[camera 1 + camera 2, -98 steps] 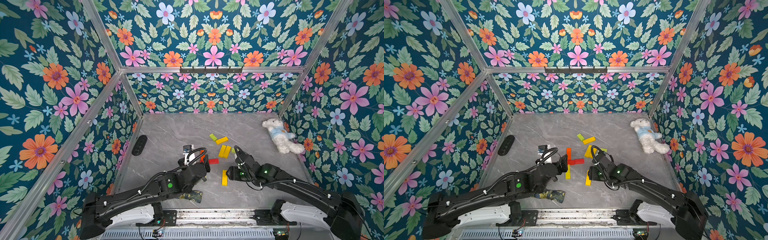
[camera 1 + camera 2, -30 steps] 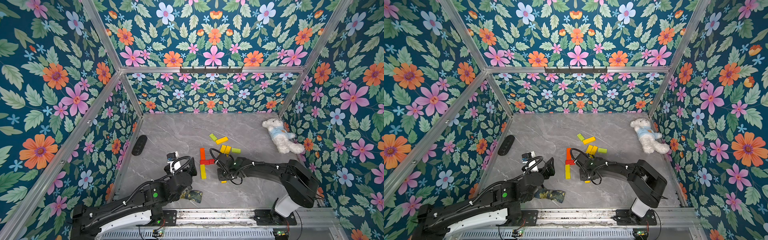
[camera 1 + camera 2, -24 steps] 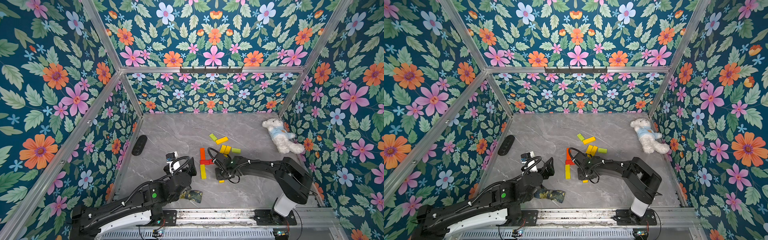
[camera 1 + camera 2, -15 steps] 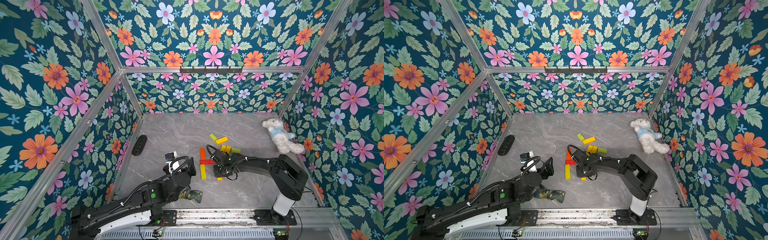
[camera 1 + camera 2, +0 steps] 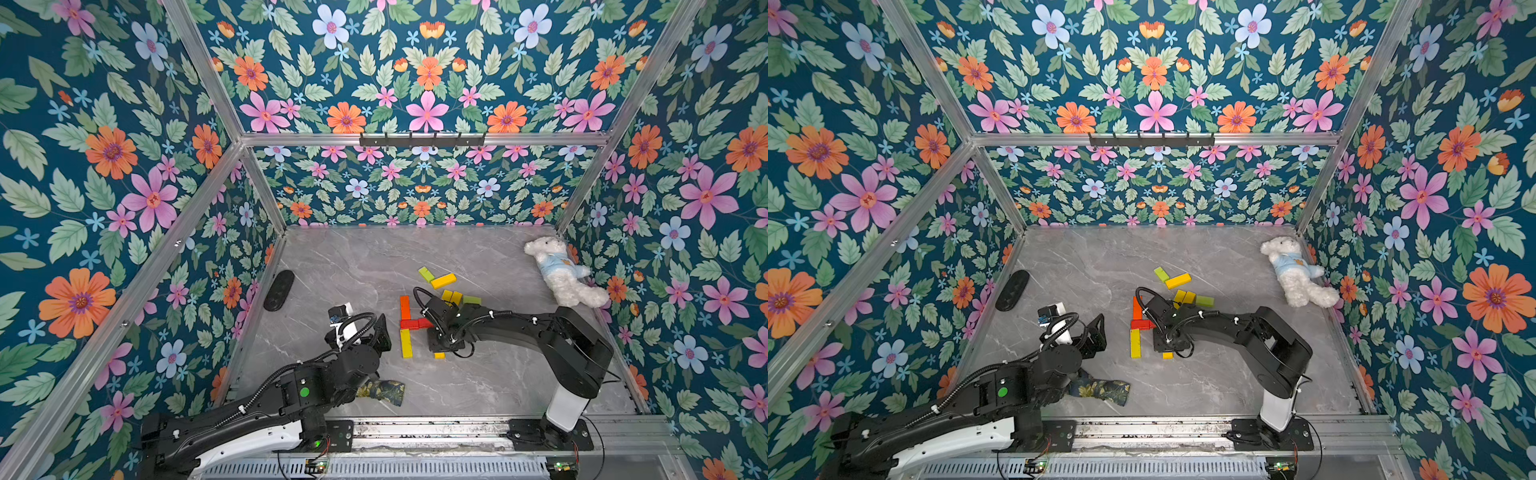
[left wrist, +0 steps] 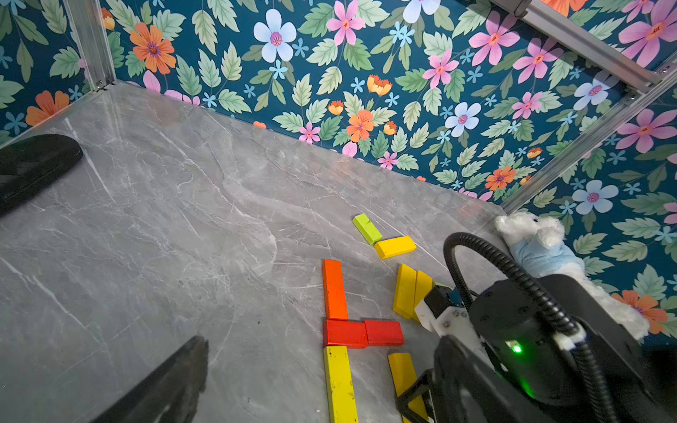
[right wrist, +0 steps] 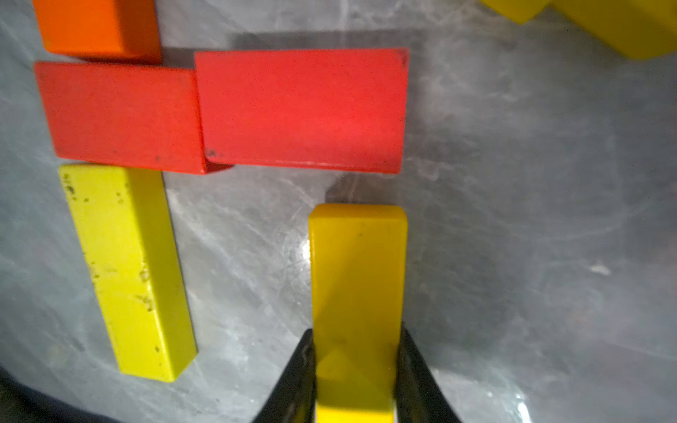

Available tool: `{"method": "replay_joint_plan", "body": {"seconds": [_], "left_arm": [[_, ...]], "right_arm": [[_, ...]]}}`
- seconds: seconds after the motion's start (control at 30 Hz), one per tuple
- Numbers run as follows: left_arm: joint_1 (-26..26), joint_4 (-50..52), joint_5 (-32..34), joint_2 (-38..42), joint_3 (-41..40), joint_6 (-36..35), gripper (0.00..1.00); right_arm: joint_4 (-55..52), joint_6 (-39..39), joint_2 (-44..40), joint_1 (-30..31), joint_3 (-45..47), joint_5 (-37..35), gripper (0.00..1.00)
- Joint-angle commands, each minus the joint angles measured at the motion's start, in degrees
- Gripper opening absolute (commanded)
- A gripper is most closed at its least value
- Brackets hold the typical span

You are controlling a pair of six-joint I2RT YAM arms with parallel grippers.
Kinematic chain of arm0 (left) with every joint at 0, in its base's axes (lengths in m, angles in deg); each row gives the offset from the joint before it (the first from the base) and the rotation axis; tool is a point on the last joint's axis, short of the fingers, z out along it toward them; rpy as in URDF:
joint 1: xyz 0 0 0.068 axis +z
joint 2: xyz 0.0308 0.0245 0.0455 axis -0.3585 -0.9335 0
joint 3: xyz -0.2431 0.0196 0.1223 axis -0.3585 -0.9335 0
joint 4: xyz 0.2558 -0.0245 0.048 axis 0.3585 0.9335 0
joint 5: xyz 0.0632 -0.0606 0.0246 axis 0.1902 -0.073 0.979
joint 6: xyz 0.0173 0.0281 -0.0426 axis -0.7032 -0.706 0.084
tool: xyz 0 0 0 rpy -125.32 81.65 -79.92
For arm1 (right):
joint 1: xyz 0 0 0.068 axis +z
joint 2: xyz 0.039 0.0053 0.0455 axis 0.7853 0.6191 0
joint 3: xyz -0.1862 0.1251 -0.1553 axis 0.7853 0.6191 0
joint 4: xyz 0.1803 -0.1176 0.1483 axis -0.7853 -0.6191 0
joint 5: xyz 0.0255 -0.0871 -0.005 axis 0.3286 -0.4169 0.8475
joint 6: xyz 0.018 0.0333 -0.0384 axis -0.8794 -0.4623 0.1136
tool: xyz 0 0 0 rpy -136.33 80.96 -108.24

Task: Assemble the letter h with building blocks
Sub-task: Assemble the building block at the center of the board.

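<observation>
Amber block (image 7: 357,263) is pinched at one end by the right hand (image 7: 355,331), long axis aimed at the outer red block (image 7: 300,110), just short of touching. Left hand (image 5: 370,336) is held spread, empty, farther off.

There's an orange block (image 6: 334,289), two red blocks (image 6: 344,332), a yellow block (image 7: 124,271) flecked with dark specks, an amber block (image 7: 358,278) and a lime block (image 6: 367,229). The worktop (image 6: 183,219) is grey with pale veining, the walls (image 6: 329,55) teal with pink and orange flowers, the plush bear (image 6: 538,245) white in pale blue.
</observation>
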Motion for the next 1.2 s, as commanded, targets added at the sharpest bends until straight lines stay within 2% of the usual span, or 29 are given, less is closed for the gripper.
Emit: {"method": "replay_joint_plan", "body": {"seconds": [0.0,0.47,0.87,1.07,1.17], "left_arm": [[-0.04,0.7,1.34,0.31,-0.01,0.44,0.99],[0.04,0.7,1.34,0.93,0.12,-0.17,0.99],[-0.01,1.34,1.14,1.45,0.16,0.87,0.99],[0.02,1.25,1.0,0.91,0.43,1.0,0.99],[0.01,1.25,0.92,0.79,0.59,1.03,0.99]], "right_arm": [[-1.71,-0.69,0.76,-0.07,-0.39,-0.58,0.28],[-3.13,-1.66,1.6,-0.09,-1.1,-1.57,0.3],[-4.7,0.68,2.71,-0.06,-2.03,-3.13,0.32],[-5.73,1.55,3.23,-0.04,-3.16,-4.62,0.4],[-5.7,1.86,3.52,-0.04,-3.3,-4.69,0.41]]}}
